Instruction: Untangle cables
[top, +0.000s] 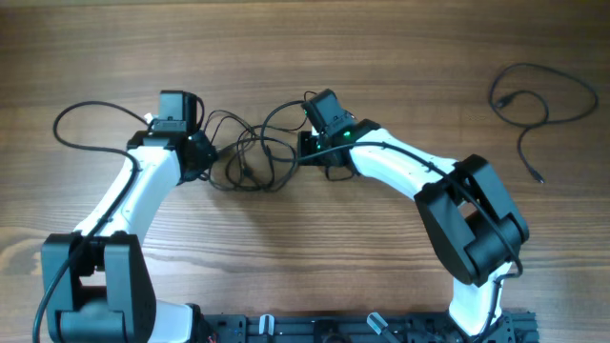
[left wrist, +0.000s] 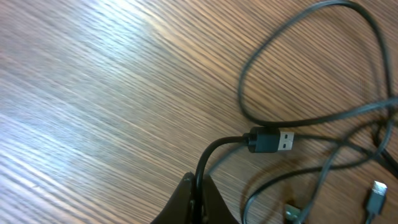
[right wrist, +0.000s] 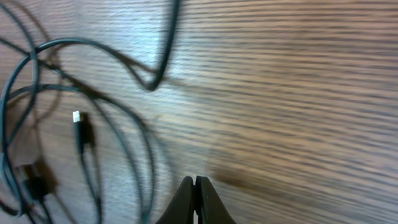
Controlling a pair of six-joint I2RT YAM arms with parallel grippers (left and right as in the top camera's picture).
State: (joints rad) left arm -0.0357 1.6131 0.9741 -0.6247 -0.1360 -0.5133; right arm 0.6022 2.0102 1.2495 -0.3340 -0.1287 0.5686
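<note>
We are logging the cables [top: 250,157] lying as a loose tangle of loops on the wooden table [top: 381,57], between the two grippers; one stray cable [top: 523,143] is lying alone, well apart, toward the far right. The left gripper [left wrist: 196,202] is pinching fully closed on one of the cables, just behind its flat USB plug [left wrist: 275,140]; the right gripper [right wrist: 196,199] is sitting beside the tangle with its fingers pressed together, and we are seeing nothing between them.
</note>
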